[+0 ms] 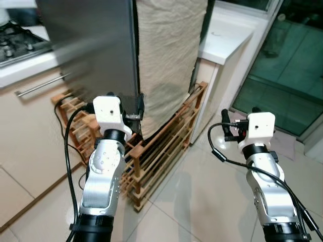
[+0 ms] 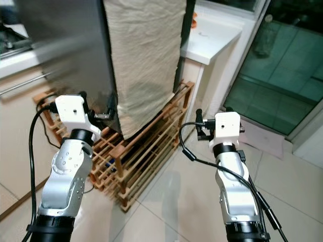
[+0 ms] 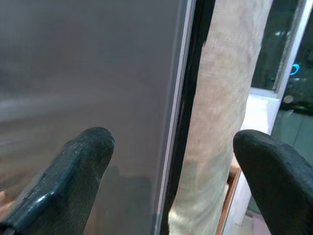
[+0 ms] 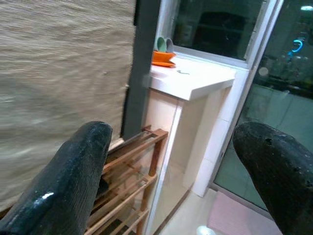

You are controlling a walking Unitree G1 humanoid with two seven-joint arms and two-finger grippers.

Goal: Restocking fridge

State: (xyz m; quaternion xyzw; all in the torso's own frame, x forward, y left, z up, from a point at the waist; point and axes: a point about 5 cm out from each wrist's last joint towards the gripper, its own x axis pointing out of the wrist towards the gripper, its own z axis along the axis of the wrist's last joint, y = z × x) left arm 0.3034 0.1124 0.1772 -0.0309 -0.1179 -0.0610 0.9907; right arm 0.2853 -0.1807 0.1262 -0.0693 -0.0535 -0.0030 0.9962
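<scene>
The steel-grey fridge door [image 1: 91, 45] stands ahead on the left, blurred. A beige cloth [image 1: 169, 55] hangs down the fridge's side next to the door's edge. My left gripper [image 1: 137, 107] is raised at the lower corner of the door. In the left wrist view its fingers [image 3: 88, 156] are open, spanning the door's edge [image 3: 178, 122] and the cloth [image 3: 220, 107], with nothing held. My right gripper [image 1: 228, 127] is up at the right, open and holding nothing, facing the cloth [image 4: 58, 63] and a white counter [image 4: 195, 81].
A low wooden rack [image 1: 161, 146] sits on the tiled floor under the fridge, close before my left arm. A hob [image 1: 15, 40] and a drawer handle [image 1: 40, 85] lie to the left. An orange dish [image 4: 164, 56] rests on the counter. A glass door [image 1: 287, 65] stands to the right.
</scene>
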